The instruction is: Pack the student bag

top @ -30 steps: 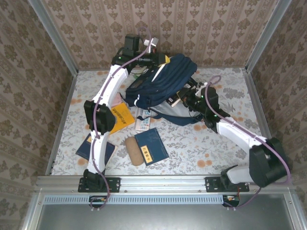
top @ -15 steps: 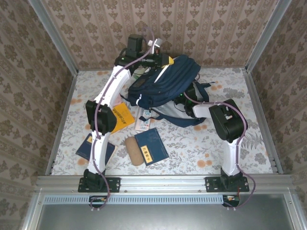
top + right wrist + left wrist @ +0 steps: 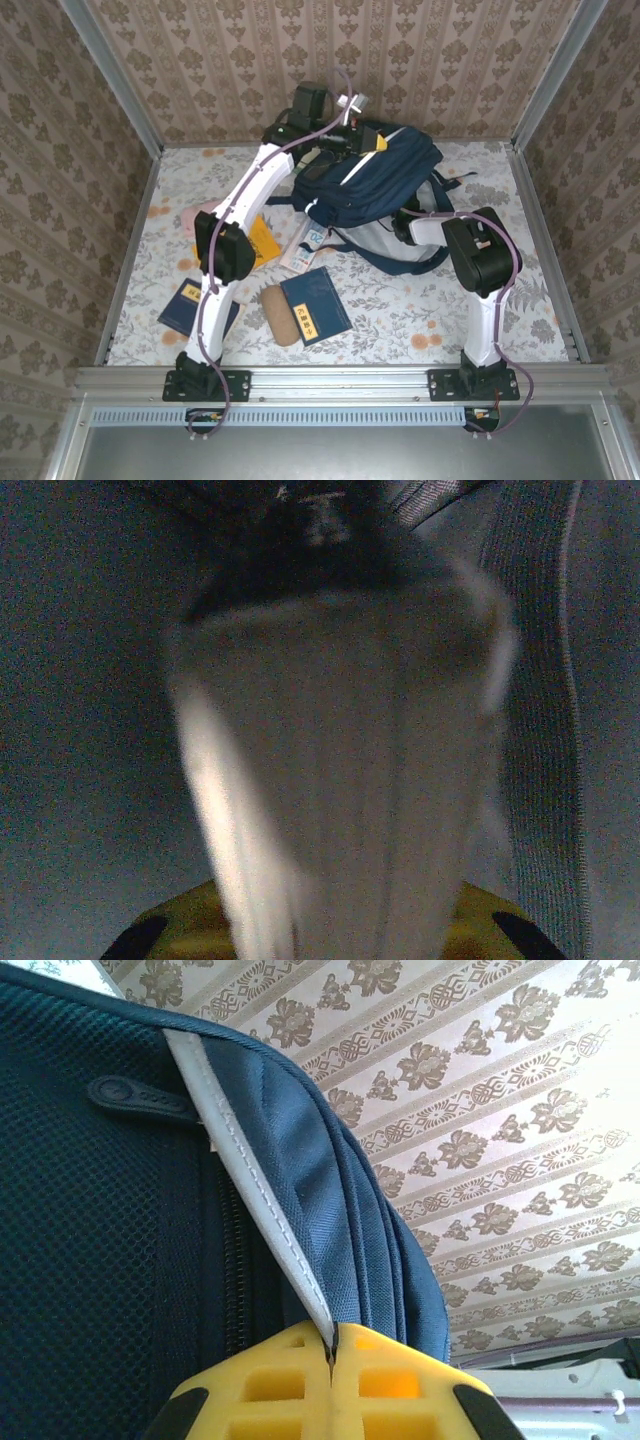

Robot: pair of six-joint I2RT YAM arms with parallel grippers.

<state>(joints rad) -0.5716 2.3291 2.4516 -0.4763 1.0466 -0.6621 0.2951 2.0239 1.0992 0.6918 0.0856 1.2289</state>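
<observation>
The student bag (image 3: 385, 180), navy with thin white stripes, lies tilted at the back centre of the table. My left gripper (image 3: 372, 140) is at its far top edge. In the left wrist view the yellow jaws (image 3: 332, 1345) are shut on the bag's pale stripe (image 3: 250, 1200). My right arm (image 3: 470, 250) reaches in under the bag's near right edge, where the fabric hides its gripper. In the blurred right wrist view a thick, pale grey item runs down between the right gripper (image 3: 330, 925) jaws, which are closed on it.
In front of the bag lie a blue book (image 3: 315, 305), a tan pouch (image 3: 280, 315), a small booklet (image 3: 303, 252) and an orange book (image 3: 263, 240). Another blue book (image 3: 188, 305) lies at the left. Wallpapered walls close in the back and sides.
The left arm has swung to the right with the bag's top edge in its jaws, and the bag has shifted right. The right arm has folded back, its gripper staying at the bag's near edge.
</observation>
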